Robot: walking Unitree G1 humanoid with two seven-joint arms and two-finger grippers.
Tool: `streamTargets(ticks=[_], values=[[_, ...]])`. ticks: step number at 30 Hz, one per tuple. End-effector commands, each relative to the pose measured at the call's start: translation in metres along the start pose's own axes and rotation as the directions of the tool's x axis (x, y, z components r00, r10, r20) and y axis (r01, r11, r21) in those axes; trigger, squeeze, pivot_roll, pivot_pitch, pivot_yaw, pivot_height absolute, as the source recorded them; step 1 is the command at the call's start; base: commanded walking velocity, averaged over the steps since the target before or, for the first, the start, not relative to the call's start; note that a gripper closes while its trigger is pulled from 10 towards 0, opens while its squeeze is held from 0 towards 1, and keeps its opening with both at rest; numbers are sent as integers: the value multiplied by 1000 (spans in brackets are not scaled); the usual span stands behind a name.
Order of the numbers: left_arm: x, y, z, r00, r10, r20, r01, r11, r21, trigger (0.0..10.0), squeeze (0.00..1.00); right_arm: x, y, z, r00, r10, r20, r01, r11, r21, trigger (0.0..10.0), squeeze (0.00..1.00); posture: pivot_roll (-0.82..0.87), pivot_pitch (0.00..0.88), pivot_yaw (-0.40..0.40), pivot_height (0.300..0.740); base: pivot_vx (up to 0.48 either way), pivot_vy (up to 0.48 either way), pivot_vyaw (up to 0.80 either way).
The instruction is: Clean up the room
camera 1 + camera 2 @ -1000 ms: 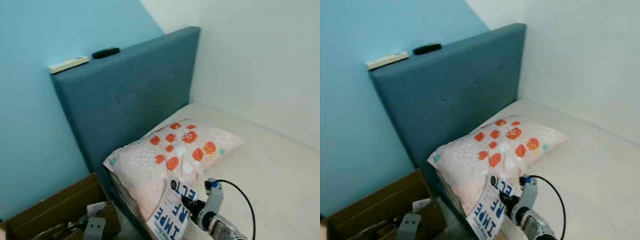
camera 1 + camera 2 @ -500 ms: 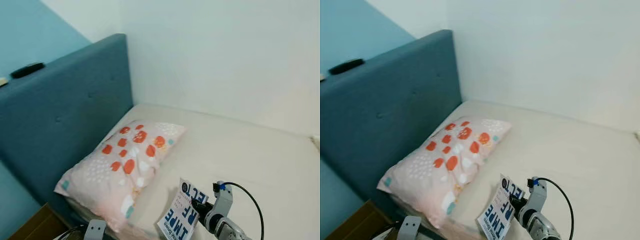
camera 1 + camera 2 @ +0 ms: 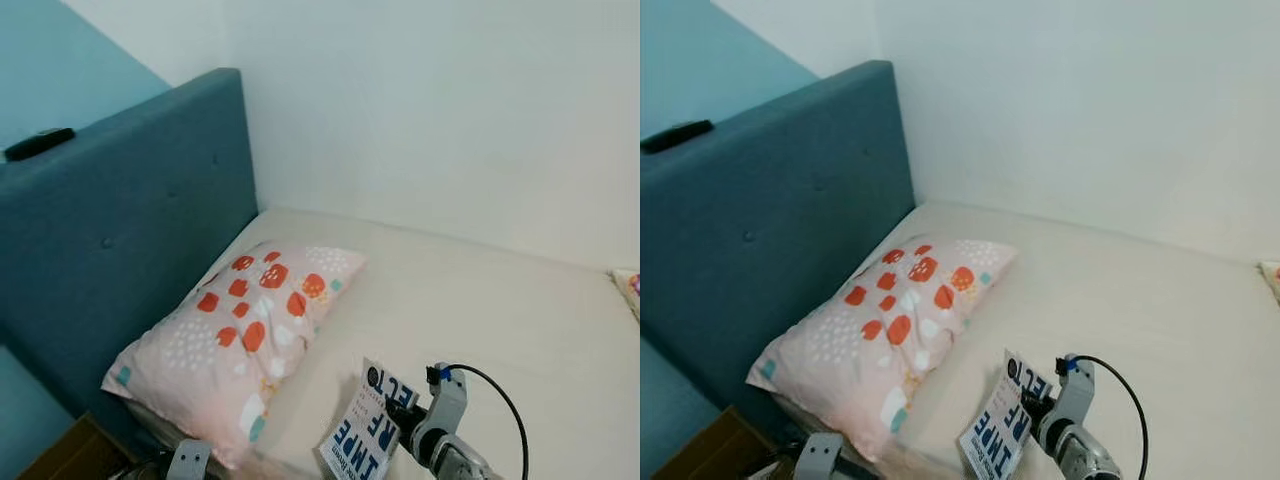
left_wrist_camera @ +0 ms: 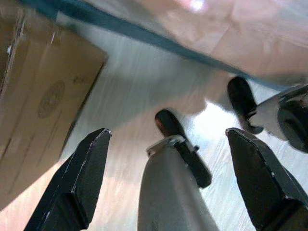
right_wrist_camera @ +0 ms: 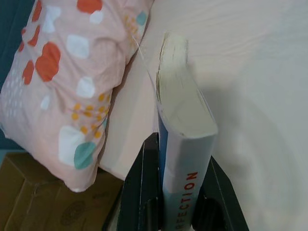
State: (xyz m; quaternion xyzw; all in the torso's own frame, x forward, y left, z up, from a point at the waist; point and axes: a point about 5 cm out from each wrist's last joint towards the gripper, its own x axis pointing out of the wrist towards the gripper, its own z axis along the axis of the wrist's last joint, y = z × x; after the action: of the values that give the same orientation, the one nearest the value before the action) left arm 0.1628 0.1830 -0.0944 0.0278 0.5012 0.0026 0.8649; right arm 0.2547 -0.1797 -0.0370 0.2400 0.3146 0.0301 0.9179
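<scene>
My right gripper (image 3: 395, 421) is shut on a white book (image 3: 362, 436) with big blue letters, held upright over the near edge of the cream bed (image 3: 500, 310). In the right wrist view the black fingers (image 5: 144, 183) pinch the book (image 5: 185, 159) by its spine, next to the pillow (image 5: 72, 82). The pink pillow (image 3: 235, 335) with red and white spots lies by the blue headboard (image 3: 120, 230), left of the book. My left gripper (image 4: 163, 159) hangs open low over the pale floor beside a cardboard box (image 4: 38, 101).
A black remote (image 3: 38, 144) rests on top of the headboard. White walls close the bed's far side. Another patterned cushion (image 3: 628, 288) peeks in at the bed's right edge. A corner of the cardboard box (image 3: 60, 460) sits on the floor left of the bed.
The camera has swung right: headboard and pillow slid left, more bed came into view, and the box nearly left the picture. The right gripper still holds the book the same way.
</scene>
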Motion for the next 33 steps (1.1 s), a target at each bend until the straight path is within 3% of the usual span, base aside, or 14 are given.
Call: streamTargets(ticks=[1,11,29,33], values=[[-1,2,-7,1000,7,-27,-7,1000,-5,10000,0,0,1,-2,1000,0,-6,0,1000,-6,10000,0,-51,0,-3,740,-480,0,0],[-1,4,-6,1000,18,-25,-18,1000,12,10000,0,0,1,-2,1000,2,-15,-2,1000,-21,10000,0,-50,0,-8,740,-86,0,0],[-1,4,-4,1000,13,-22,-12,999,35,10000,0,0,-2,4,1000,-7,2,7,1000,-13,10000,0,-51,0,-6,740,0,0,-749],[-1,4,-6,1000,15,-27,-14,999,38,10000,0,4,5,14,999,24,36,-23,999,-25,10000,0,-52,0,-1,740,0,0,-750]])
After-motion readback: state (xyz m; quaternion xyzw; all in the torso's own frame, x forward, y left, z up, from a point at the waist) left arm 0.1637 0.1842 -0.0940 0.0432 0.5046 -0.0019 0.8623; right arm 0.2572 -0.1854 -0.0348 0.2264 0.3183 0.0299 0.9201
